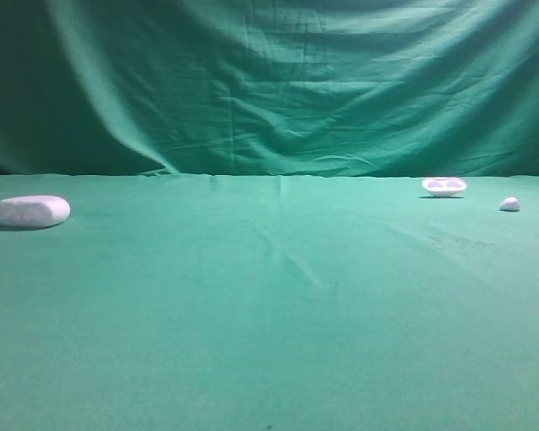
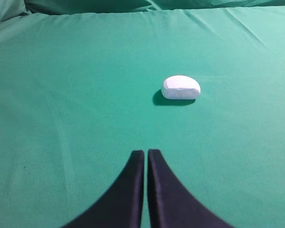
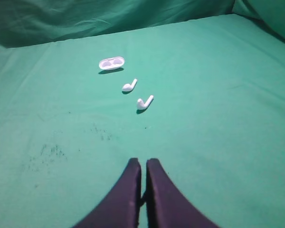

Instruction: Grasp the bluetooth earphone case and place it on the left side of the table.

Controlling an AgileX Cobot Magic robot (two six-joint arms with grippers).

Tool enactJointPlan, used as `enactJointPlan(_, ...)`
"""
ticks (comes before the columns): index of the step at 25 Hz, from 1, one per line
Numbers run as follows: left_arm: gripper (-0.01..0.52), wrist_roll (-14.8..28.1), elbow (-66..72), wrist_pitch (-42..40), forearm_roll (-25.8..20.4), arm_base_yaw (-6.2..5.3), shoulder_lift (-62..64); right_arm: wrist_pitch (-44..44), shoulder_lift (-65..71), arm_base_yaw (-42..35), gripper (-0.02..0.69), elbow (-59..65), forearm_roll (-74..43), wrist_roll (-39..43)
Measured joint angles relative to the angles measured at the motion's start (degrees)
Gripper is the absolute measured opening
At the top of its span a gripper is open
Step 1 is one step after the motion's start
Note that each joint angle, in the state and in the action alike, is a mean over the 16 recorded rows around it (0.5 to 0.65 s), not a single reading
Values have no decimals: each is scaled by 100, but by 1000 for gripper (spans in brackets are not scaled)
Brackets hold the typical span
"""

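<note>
Where the left wrist view begins, the left claw point(image 2: 146, 156) sits low in the foreground, its two dark fingers point(image 2: 133, 190) pressed together with only a hairline slit between them, nothing held. It hangs over bare green cloth of the bench point(image 2: 61, 142).

Beyond it, apart from the tips and a little to their right, the bluetooth earphone case point(image 2: 181, 88) lies flat on the cloth: white, rounded, casting a short shadow on its near-left side.

In the right wrist view the right claw point(image 3: 143, 166) is likewise closed, tips together, gripping nothing. Faint dark smudges point(image 3: 50, 152) mark the cloth ahead to its left. Farther out lie two white earbuds, the nearer earbud point(image 3: 144, 102) and the farther earbud point(image 3: 129, 86), stems angled up to the right, near each other but not touching. Past them rests a shallow white tray point(image 3: 111, 63) with two hollows, a little to the left of the farther bud.

From the high exterior view neither arm shows. The case point(image 1: 32, 211) rests at the far left of the bench, toward the back. The tray point(image 1: 444, 186) and a small white blob point(image 1: 509, 205) sit on the far right, well apart from the case. A draped green backdrop point(image 1: 269, 81) closes the scene.
</note>
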Motion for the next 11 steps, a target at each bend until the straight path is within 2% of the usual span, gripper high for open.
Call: enactJointPlan(11, 0, 0, 0, 0, 0, 0, 0, 0, 0, 0, 0, 0, 0, -1)
